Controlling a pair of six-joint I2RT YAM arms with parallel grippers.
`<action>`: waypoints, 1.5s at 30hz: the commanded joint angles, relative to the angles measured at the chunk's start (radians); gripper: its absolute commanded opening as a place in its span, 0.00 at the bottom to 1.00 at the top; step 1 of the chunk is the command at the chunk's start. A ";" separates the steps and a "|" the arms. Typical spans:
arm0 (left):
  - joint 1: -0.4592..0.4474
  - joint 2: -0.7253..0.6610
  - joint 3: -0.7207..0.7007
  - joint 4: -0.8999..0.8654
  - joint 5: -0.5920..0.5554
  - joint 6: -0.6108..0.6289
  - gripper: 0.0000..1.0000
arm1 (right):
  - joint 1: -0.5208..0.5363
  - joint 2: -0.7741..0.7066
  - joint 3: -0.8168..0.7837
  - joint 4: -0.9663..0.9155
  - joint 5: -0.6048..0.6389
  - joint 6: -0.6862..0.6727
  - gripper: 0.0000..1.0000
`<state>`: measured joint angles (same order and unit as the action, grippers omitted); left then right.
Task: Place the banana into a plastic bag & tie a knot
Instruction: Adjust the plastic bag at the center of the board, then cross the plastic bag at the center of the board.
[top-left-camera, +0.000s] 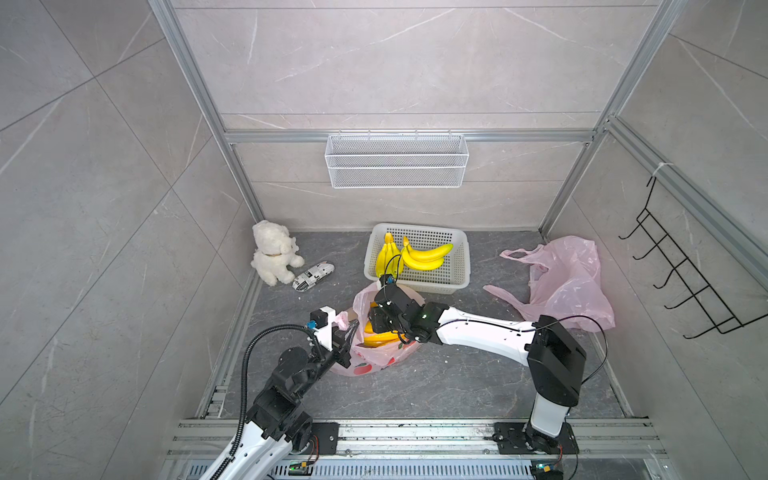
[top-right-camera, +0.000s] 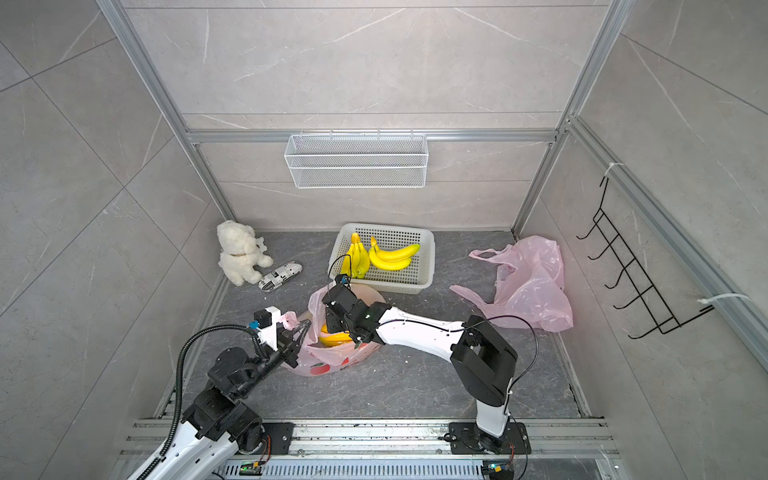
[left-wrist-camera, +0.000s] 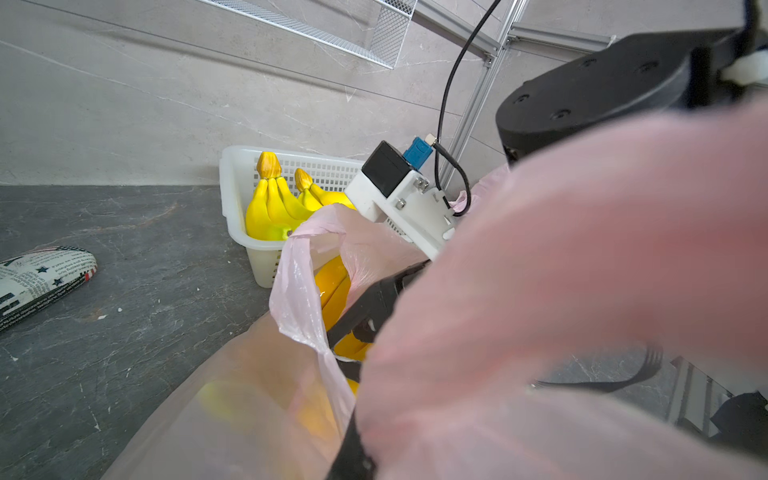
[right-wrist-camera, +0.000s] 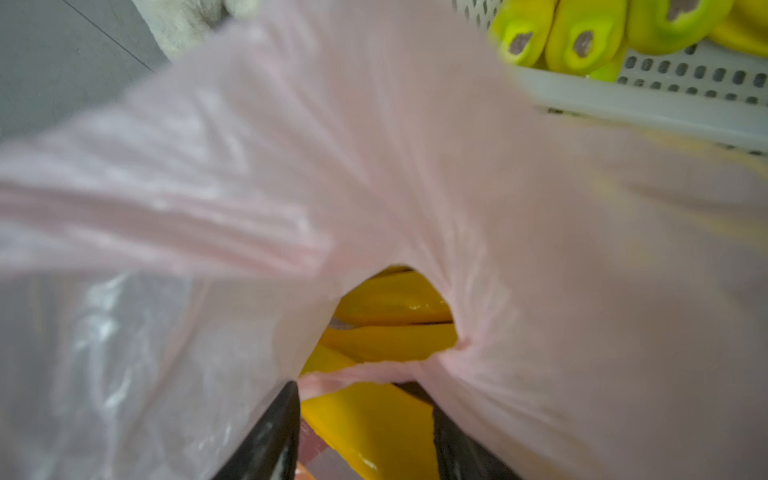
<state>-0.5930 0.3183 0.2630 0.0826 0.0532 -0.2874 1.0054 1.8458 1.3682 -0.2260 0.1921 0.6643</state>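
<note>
- Nearest, at the left gripper (top-left-camera: 347, 337): clamped tight on the rim of the bag (top-left-camera: 374, 362), tips half buried in pink film in both top views.
- Through the left wrist camera: blurred film hard against the lens on the right, basket and pouch clear on the left, with a sliver of one dark finger (left-wrist-camera: 350, 449) between.
- Down in the bag's mouth: right gripper (top-left-camera: 376, 322), largely masked by its own wrist in both top views.
- Through the right wrist camera: jaws parted, banana (right-wrist-camera: 390, 345) filling the gap, a twisted strand of bag across the tips. Gripping or let go, cannot tell.
- In a top view, only a yellow strip of banana (top-left-camera: 380, 338) showing inside the bag, the rest under arm and film.
- Just behind the bag: basket (top-left-camera: 462, 266) with two bunches (top-left-camera: 426, 255), near wall partly hidden by the right wrist.
- Farther back on the left: teddy (top-left-camera: 272, 257) in the corner, pouch (top-left-camera: 313, 275) beside it, print on the pouch too small to read.
- Far right, well apart: spare bag (top-left-camera: 569, 286), crumpled by the wall.
- On the right wall: rack (top-left-camera: 685, 274), cut off at the frame's edge.
- Farthest, on the back wall: shelf (top-left-camera: 397, 160).
</note>
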 joint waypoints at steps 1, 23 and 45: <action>0.004 0.005 0.001 0.022 -0.004 -0.013 0.00 | -0.004 0.036 0.034 0.028 0.047 0.059 0.49; 0.004 -0.004 0.002 0.022 -0.003 -0.017 0.00 | 0.029 0.117 0.038 0.185 0.195 0.244 0.16; 0.015 0.499 0.248 0.293 0.002 0.152 0.00 | -0.001 -0.467 -0.221 0.030 0.164 0.083 0.00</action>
<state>-0.5884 0.7422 0.4206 0.2428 0.0120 -0.1860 1.0134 1.4075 1.1751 -0.1196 0.3744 0.7849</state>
